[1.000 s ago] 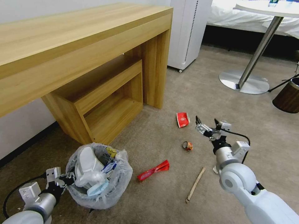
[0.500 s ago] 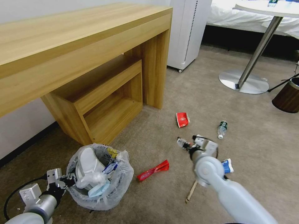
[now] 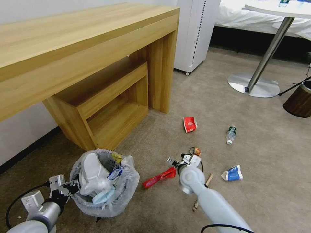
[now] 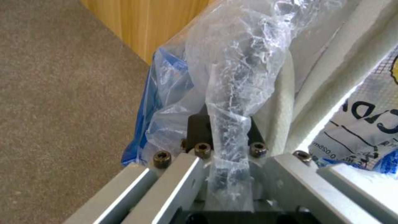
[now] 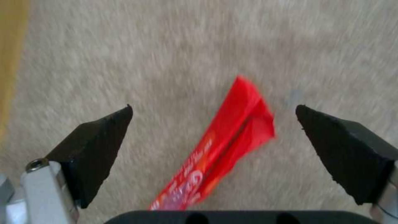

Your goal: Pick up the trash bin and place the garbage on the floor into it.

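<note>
left gripper (image 3: pixel 69 187) is clamping the bagged rim of the trash bin (image 3: pixel 103 183) at lower left of the head view. right gripper (image 5: pixel 213 124) is hanging wide open over the red wrapper (image 3: pixel 159 177) at lower centre - nothing gripped. paper cup (image 3: pixel 190 124) is lying mid-frame.

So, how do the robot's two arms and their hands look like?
Both arms are light grey with rounded joints and silver metal wrist blocks. A black cable loops beside the left hand. The right hand has two black wedge-shaped fingers on silver brackets with dark screws.
</note>
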